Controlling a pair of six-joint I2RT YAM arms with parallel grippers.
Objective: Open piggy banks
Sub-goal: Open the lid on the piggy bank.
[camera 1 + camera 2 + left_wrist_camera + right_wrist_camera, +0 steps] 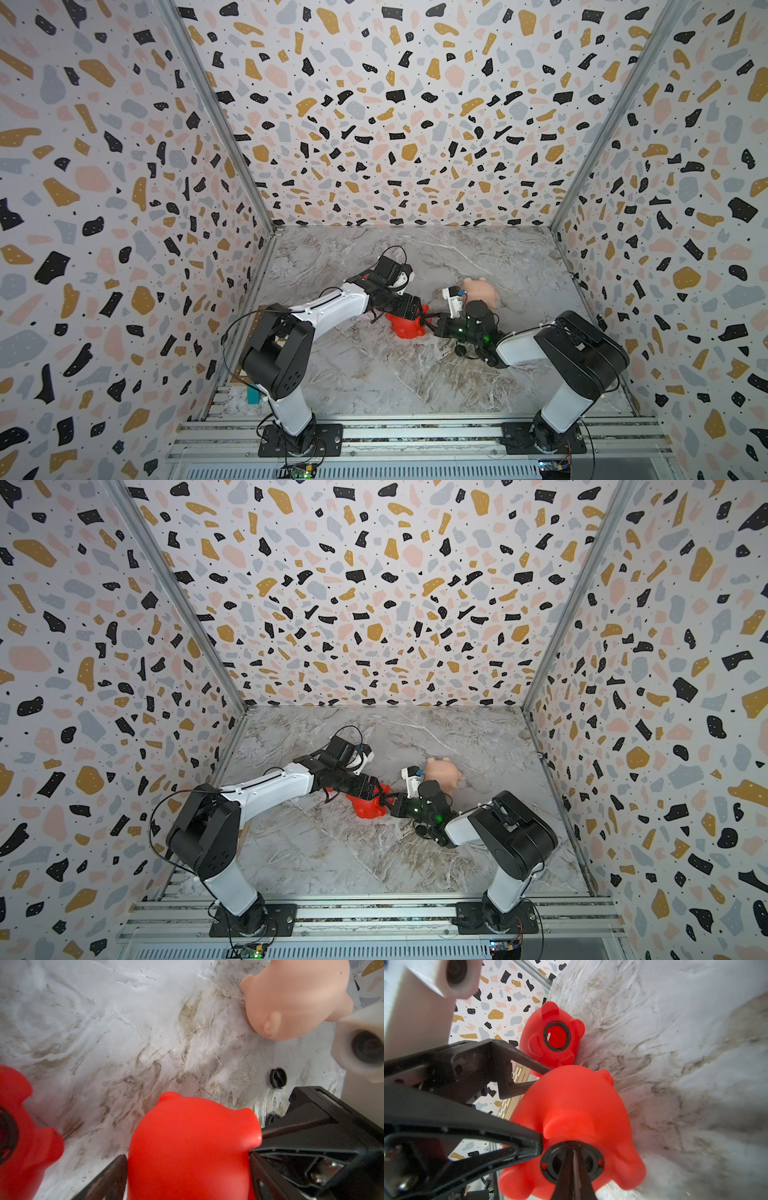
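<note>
Piggy bank (577, 1105), red, clamped in left hand (187, 1159), right hand (574, 1148) closed, tips on its black plug (550, 1162)

The marble table (374, 374) was free from 4 to 8 o'clock. The centre was crowded by the red piggy bank (405, 328), with the peach piggy bank (482, 291) near at 2 o'clock. The second red piggy bank (554, 1032) sat just beside at 10 o'clock, and a black plug (278, 1077) lay loose between red and peach.

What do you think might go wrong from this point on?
The right gripper, shut, sits on the black plug of the red piggy bank; it may slip off when turning. The left gripper clamps that smooth round body, which may twist. The peach piggy bank, close by the right wrist camera, could get knocked.
</note>
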